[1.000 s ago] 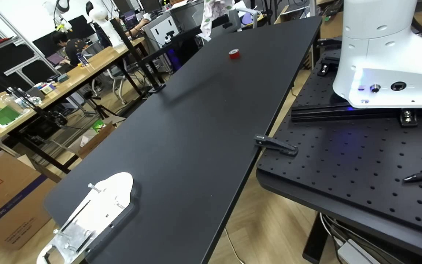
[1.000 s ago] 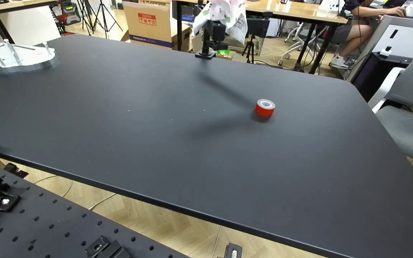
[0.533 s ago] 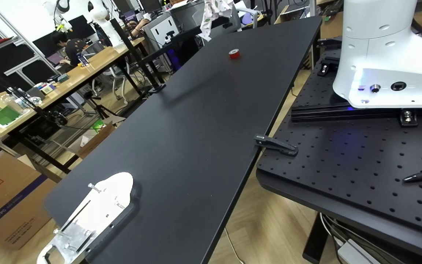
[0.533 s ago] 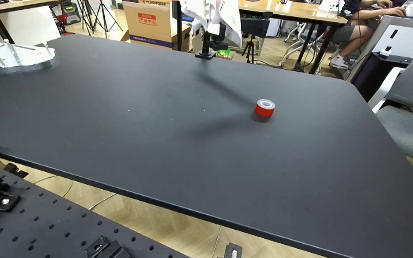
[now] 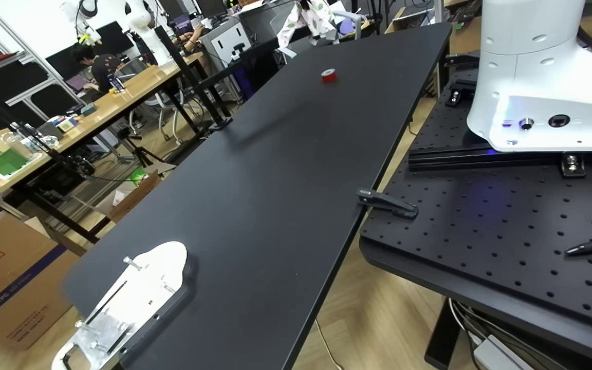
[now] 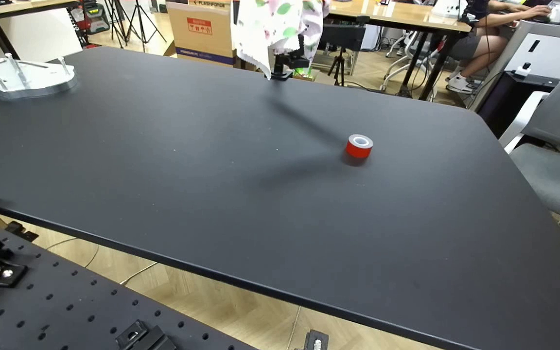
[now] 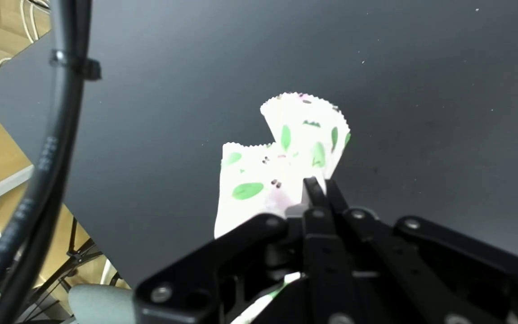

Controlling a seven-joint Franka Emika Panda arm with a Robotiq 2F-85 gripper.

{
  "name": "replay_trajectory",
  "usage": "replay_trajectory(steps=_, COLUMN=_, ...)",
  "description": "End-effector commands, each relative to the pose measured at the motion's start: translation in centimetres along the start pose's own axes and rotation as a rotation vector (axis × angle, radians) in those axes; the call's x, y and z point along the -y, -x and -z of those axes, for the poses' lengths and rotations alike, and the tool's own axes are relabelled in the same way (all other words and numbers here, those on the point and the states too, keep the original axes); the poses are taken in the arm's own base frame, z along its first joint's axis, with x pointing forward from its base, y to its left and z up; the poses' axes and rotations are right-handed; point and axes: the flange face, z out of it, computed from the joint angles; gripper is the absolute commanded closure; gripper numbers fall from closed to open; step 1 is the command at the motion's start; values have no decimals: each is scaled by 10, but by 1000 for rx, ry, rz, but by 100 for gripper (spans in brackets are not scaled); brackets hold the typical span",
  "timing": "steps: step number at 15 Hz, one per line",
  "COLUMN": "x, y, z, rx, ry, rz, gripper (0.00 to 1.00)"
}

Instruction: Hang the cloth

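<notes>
The cloth is white with green leaves and pink prints. It hangs at the top of both exterior views [image 5: 320,15] [image 6: 272,29], and part of it shows in the wrist view [image 7: 259,180]. My gripper [image 7: 324,184] is shut on the cloth, its fingertips pinching the fabric with folds on both sides. In an exterior view dark fingers [image 5: 304,4] show at the top edge. A black stand with a horizontal arm [image 5: 247,60] is at the table's far edge. The cloth covers the arm's end there; I cannot tell whether they touch. The stand's base [image 6: 278,75] also shows.
A red tape roll [image 5: 329,76] [image 6: 359,147] stands on the black table [image 5: 275,195]. A white metal plate with upright pegs [image 5: 142,277] [image 6: 17,75] lies at one end. A chair [image 6: 559,136] stands beside the table. A black cable [image 7: 56,135] crosses the wrist view.
The cloth has moved and spread from a narrow hanging strip to a wider drape. It looks larger and closer in an exterior view. The gripper fingers have come into sight above it.
</notes>
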Motion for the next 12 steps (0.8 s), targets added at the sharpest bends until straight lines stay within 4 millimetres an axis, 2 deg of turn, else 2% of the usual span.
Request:
replay_trajectory(steps=1, x=1, y=-5, z=-14, rx=33, ry=-2, rz=-4, gripper=99)
replay_trajectory(steps=8, x=1, y=-10, z=-46, rx=100, ry=-3, rz=-3, gripper=99)
replay_trajectory(steps=12, x=5, y=-13, z=-48, rx=101, ry=-1, rz=-6, gripper=99)
